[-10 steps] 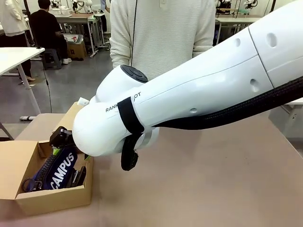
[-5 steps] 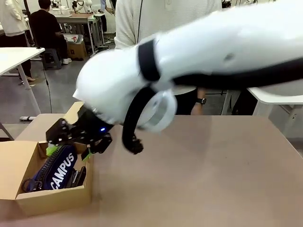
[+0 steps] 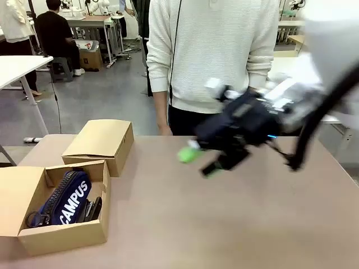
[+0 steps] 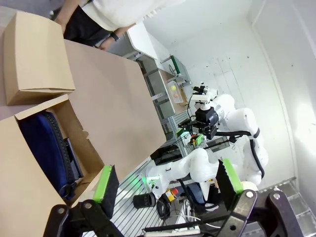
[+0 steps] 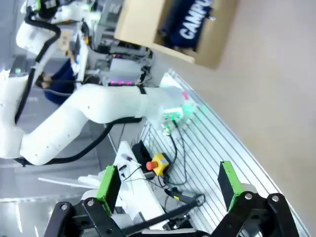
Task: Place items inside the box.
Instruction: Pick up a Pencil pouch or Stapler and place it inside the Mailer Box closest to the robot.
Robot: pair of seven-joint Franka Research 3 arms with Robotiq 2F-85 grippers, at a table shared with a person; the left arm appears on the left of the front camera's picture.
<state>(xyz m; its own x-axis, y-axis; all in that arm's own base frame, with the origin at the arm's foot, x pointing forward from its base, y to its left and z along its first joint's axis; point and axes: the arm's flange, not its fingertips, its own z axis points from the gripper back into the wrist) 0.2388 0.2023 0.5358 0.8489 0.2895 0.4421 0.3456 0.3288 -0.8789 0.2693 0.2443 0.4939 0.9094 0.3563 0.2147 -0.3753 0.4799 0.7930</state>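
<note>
An open cardboard box point(image 3: 33, 238) sits at the table's near left. Inside lies a navy pencil case point(image 3: 70, 196) lettered "CAMPUS", with dark items point(image 3: 91, 210) beside it that are too small to name. My right gripper point(image 3: 200, 161) hangs blurred over the middle of the table, well right of the box, open and empty. Its wrist view has the right gripper point(image 5: 168, 180) open, with the box point(image 5: 143, 27) and the pencil case point(image 5: 190, 22) far off at the top. The left gripper point(image 4: 168, 178) is open and empty, away from the box point(image 4: 29, 163) and the pencil case point(image 4: 42, 148).
A closed cardboard box point(image 3: 98, 143) stands just behind the open one and also appears as a closed box point(image 4: 34, 59) in the left wrist view. A person in a white sweater point(image 3: 216, 56) stands at the far edge. The bare tabletop point(image 3: 235, 224) stretches to the right.
My right arm has swung away from above the open box toward the right, uncovering the closed box. Its gripper stays open. The pencil case lies still in the box.
</note>
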